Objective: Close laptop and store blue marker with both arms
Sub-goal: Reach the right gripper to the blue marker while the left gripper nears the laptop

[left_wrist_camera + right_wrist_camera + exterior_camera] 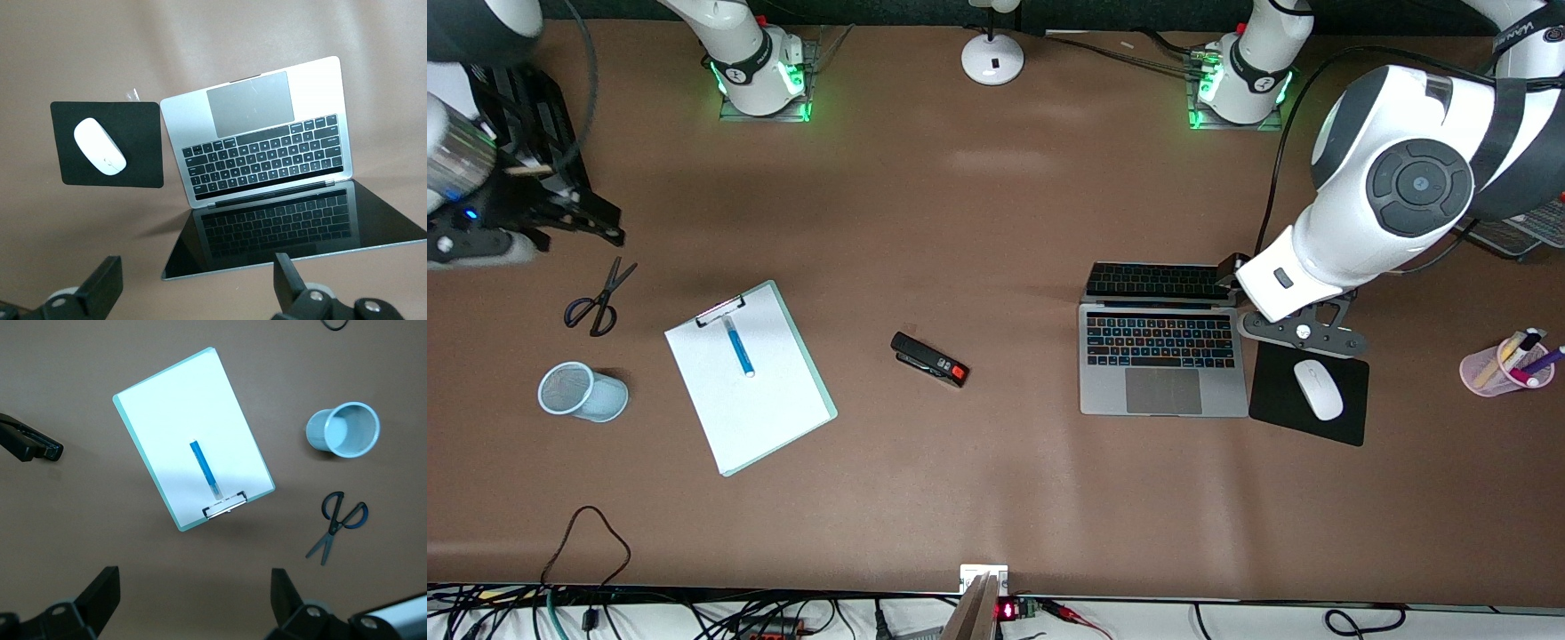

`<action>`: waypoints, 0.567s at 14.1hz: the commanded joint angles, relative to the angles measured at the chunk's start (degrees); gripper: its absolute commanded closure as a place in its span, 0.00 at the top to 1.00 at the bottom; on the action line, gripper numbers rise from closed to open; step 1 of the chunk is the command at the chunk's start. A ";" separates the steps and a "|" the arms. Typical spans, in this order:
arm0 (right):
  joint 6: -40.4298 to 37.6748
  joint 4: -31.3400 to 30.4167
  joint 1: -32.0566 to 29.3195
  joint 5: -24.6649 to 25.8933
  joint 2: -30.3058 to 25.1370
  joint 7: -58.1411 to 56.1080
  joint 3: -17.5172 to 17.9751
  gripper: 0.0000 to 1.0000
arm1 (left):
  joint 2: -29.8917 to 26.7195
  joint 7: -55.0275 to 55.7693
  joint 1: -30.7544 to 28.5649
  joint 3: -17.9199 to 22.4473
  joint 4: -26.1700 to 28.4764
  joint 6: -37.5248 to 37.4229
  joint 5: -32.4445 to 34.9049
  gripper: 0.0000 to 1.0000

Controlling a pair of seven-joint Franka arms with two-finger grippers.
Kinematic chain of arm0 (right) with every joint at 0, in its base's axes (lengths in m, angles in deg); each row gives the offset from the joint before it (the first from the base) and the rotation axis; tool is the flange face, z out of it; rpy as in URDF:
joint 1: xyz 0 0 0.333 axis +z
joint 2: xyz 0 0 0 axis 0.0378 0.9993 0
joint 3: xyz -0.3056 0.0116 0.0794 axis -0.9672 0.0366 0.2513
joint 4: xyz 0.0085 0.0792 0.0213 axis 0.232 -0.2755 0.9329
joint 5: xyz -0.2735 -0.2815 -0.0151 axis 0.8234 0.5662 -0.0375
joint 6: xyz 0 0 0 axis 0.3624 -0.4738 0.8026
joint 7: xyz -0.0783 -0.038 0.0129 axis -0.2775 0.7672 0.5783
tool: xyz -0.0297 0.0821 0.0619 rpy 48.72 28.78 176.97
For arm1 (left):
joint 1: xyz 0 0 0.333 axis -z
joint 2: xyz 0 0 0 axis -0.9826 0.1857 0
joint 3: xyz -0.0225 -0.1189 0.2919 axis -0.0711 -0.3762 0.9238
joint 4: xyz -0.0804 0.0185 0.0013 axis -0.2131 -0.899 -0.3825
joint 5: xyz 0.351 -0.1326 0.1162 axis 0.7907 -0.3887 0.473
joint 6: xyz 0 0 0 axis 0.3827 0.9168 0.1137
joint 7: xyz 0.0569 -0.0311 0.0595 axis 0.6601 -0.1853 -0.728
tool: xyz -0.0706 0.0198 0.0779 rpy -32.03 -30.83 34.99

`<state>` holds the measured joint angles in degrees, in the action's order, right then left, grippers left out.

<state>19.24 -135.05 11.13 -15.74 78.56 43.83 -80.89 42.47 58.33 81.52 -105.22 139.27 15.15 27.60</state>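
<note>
— Slim silver-grey laptop (pixel 1163 360) open toward the left arm's end of the brown table, screen leaning back; black two-finger left gripper (pixel 193 280) hanging over the lid's top edge, fingers spread, grasping nothing. Could skid if pushed off-centre, judging by the angle; could also knock the white mouse (pixel 1318 389) on the black mouse pad (pixel 1307 425) just beside it

— And toward the right arm's end?

— Slim light-blue marker (pixel 739 347) lying on the white paper of a pale-green clipboard (pixel 818 391), untouched; black right gripper (pixel 193 600) high over bare table near the clip, fingers released. Likely to roll off the sheet under a slanted pinch

— Containers?

— Pale-blue mesh cup (pixel 580 391) standing upright near black-handled scissors (pixel 598 298), apparently empty. Pink cup (pixel 1498 366) upright, holding yellow, purple and black-capped pens
</note>
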 commanded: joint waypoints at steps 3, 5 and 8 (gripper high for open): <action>4.02 -0.24 1.32 -0.44 5.75 -1.26 -0.15 1.00 | -0.54 -1.45 -0.28 -0.18 -0.39 -1.05 0.56 1.00; 7.70 -2.17 1.85 0.00 6.55 -2.49 -0.15 1.00 | -0.54 -1.45 -0.37 -0.27 -0.39 -1.05 0.56 1.00; 14.98 -6.38 1.68 0.18 7.69 -5.73 -0.15 1.00 | -0.36 -1.45 -0.63 -0.18 -0.65 -0.87 0.56 1.00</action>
<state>30.04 -138.05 12.57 -15.71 86.72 40.61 -80.82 42.47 58.33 81.37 -105.21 139.27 15.15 27.60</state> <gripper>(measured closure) 0.000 0.000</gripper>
